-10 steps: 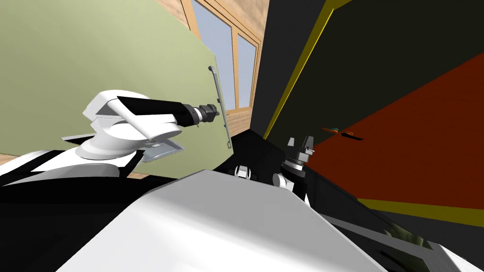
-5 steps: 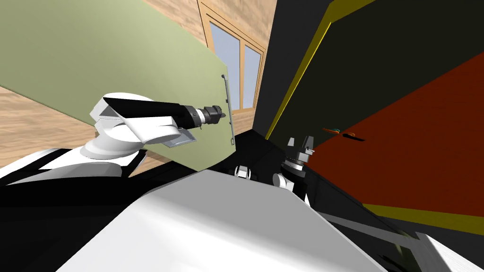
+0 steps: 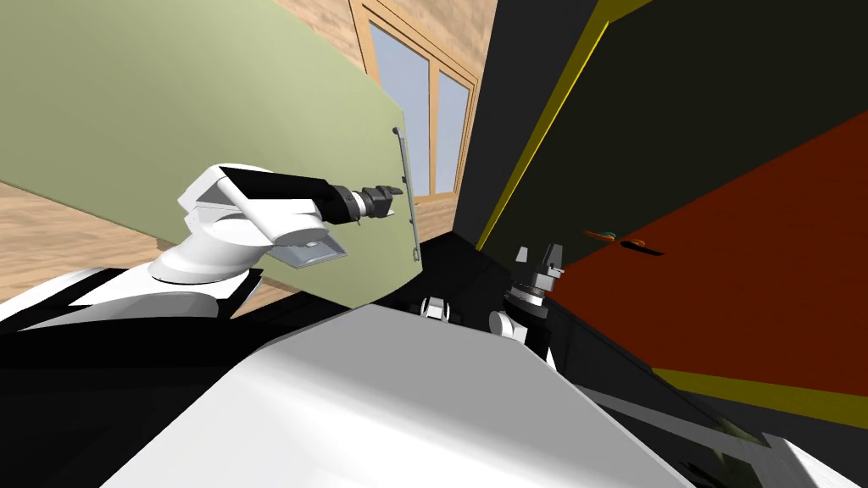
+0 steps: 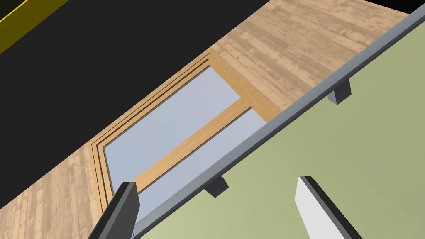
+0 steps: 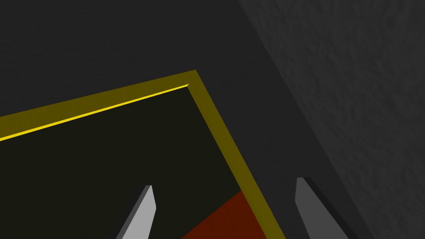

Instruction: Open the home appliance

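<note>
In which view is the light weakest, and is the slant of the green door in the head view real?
Right wrist view: weakest, a dim dark wall with yellow trim. Head view: everything slants together, window included, so the tilt of the green door is the camera's. Left wrist view: evenly lit.

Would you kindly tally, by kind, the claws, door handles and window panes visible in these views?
Claws: 2 (left claw, right claw)
Door handle: 1
Window panes: 2
Total: 5
</note>
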